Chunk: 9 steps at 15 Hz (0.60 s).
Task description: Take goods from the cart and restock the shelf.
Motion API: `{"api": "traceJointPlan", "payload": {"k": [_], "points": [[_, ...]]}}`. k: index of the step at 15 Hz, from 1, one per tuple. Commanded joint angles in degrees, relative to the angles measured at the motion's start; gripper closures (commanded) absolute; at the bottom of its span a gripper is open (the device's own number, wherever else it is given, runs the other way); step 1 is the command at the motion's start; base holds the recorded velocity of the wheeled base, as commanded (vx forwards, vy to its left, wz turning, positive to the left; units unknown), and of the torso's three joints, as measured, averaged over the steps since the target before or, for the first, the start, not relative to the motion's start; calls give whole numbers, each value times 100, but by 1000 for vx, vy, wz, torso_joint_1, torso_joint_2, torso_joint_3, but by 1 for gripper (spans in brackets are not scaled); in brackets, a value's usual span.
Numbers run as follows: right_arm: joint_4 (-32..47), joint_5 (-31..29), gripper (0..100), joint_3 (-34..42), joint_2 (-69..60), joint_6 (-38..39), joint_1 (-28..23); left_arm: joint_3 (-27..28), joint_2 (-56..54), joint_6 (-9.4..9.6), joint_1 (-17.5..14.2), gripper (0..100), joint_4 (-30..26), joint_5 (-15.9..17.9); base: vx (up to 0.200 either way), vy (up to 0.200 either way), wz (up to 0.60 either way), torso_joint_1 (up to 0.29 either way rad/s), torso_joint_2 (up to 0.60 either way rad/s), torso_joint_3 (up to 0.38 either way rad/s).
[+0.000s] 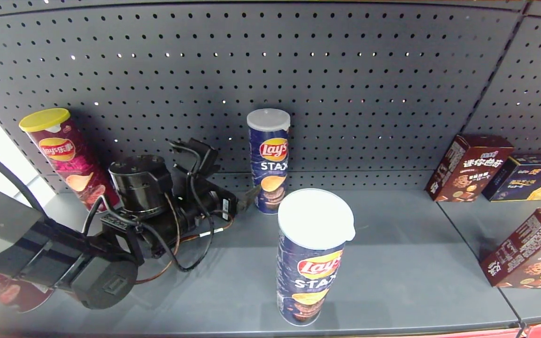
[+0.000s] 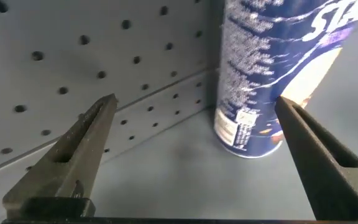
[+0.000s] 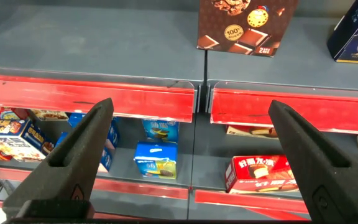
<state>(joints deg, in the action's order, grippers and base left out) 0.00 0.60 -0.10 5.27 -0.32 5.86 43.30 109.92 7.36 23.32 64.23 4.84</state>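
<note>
1. Along the upper shelf deck [image 1: 392,263], grey, pegboard back [image 1: 345,70] behind; goods standing on it.
2. Left arm [image 1: 158,197] low over the deck, left side. Left gripper [image 2: 196,106] with fingers spread wide, holding nothing.
3. Right gripper [image 3: 190,107] likewise splayed and empty, facing red-railed shelving [image 3: 135,96], well apart from the cans.
4. Front blue can [image 1: 310,263], white lid, upright near the deck's front edge.
5. Rear blue can [image 1: 269,162], grey lid, upright close to the pegboard. Just ahead of the left fingertips, offset toward one finger rather than centred in the gap; contact with that finger unclear. Long axis vertical, crosswise to the level fingers. Left arm far nearer than right.
6. Maroon can [image 1: 66,155], yellow lid, beyond the left arm by the pegboard.
7. Brown boxes [image 1: 467,166] at right, well apart.
8. Judged: rear can already in place on the shelf. Any pull-back best kept straight, clear of the near finger's side, to avoid tipping it.
</note>
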Motion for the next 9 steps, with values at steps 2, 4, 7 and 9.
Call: {"api": "traceJointPlan", "payload": {"k": [2,4,7,9], "points": [[0,2,0,1,9,-3,2,20,38,2,-29,0,10,-71,0,0,0,0,0,0],[0,2,0,1,9,-3,2,-15,20,20,-21,0,46,-97,0,0,0,0,0,0],[0,2,0,1,9,-3,2,3,-41,213,-126,0,46,-554,0,0,0,0,0,0],[0,2,0,1,9,-3,2,47,-41,257,-152,0,28,-677,0,0,0,0,0,0]]}}
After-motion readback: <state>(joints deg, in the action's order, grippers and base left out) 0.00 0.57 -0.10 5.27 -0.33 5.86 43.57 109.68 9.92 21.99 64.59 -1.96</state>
